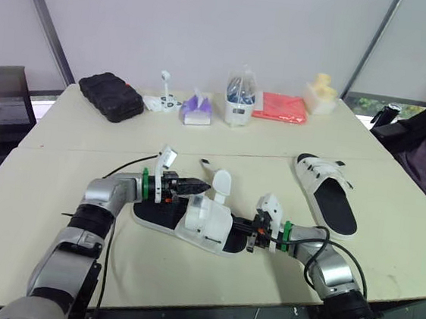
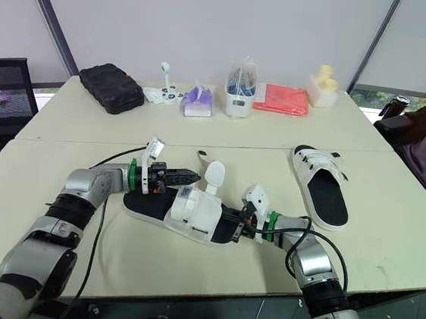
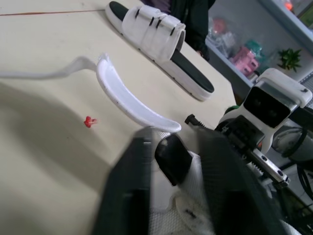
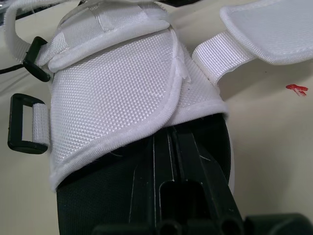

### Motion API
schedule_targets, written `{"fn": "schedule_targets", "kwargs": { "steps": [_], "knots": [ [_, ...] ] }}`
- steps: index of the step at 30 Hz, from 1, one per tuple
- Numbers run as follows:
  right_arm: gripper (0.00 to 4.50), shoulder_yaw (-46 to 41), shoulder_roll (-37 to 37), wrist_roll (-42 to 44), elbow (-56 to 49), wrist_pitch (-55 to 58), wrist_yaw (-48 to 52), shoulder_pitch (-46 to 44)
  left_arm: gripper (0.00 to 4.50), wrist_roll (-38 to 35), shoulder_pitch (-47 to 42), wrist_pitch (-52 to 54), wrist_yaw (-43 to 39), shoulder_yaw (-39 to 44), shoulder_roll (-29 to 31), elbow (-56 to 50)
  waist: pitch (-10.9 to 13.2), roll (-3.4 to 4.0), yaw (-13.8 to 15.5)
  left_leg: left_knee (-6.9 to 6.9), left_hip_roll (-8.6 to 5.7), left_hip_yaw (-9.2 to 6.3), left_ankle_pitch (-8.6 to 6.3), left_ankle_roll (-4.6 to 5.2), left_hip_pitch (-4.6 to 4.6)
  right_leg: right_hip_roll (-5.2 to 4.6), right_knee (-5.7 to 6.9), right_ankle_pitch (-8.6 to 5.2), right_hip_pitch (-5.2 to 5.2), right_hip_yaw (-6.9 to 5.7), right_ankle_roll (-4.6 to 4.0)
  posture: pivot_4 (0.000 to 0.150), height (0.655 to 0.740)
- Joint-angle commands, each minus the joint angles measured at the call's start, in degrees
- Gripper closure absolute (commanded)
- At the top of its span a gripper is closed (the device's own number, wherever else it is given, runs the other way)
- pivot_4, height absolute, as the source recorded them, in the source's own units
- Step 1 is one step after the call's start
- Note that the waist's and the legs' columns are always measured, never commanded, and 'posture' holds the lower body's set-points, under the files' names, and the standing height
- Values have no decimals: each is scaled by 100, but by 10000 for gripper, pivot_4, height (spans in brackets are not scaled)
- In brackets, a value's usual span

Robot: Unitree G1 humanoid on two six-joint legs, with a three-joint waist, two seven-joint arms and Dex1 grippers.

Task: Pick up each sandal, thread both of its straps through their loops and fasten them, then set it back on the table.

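Sandal point(image 1: 191, 222): lies on the table point(image 1: 385, 261) between both grippers; likely light, with a stiff sole.
Strap point(image 1: 220, 183): stands loose and looks floppy; best pinched at its free end.
Left gripper point(image 1: 195, 186): jaws spread beside the strap.
Right gripper point(image 4: 172, 147): jaws pressed together, tucked under the upper.

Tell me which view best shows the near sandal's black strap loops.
Right wrist view: both loops sit close up beside the white upper. The eye views show the whole sandal, loops too small to tell; the left wrist view shows its loose strap.
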Motion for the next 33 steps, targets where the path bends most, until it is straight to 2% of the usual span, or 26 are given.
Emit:
{"fn": "schedule_targets", "kwargs": {
  "steps": [1, 5, 8, 15, 17, 26, 33],
  "knots": [
    [45000, 157, -44, -311, 330, 228, -133, 243, 44606, -256, -190, 177, -82, 347, -1, -353, 0, 0, -1, 1, 0, 0, 0, 0, 0, 0, 0, 0, 0, 0, 0, 1500, 7400],
    [45000, 143, -41, -307, 324, 233, -149, 252, 44606, -1073, -245, 1060, -229, 781, 79, -1259, 1, -1, -5, 1, 0, -1, 0, 0, 0, 0, 1, 0, 0, -1, 1, 1500, 7400],
    [45000, 144, -28, -303, 335, 232, -150, 266, 44606, -1527, -475, 1425, 75, 1208, 11, -1555, 1, -2, -1, 3, 0, -3, 1, 0, 0, 1, 2, 0, 0, -2, 1, 1500, 7400],
    [45000, 174, -3, -294, 363, 221, -169, 265, 44606, -1129, -448, 1163, 199, 939, -64, -1335, 0, 0, 11, 6, 0, -4, 2, -2, 1, 6, 5, 0, 3, -4, 2, 1500, 7400],
    [45000, 174, 11, -288, 350, 227, -182, 268, 44606, -881, -519, 895, 209, 856, -125, -915, 0, 0, 16, 7, -1, -4, 3, -3, 1, 6, 5, 1, 4, -4, 2, 1500, 7400],
    [45000, 192, 58, -272, 159, 280, -300, 436, 44606, 449, -1595, -994, -80, 552, -508, 2180, 1, -5, 15, 9, -1, -4, 3, -3, 2, 14, 4, 1, 8, -12, 3, 1500, 7400],
    [45000, 214, 78, -251, -80, 333, -432, 649, 44606, 922, -2355, -1659, -281, 690, -733, 3453, 3, -7, 12, 8, -1, -4, 3, -2, 1, 16, 5, 6, 7, -14, 14, 1500, 7400]
  ]
}}
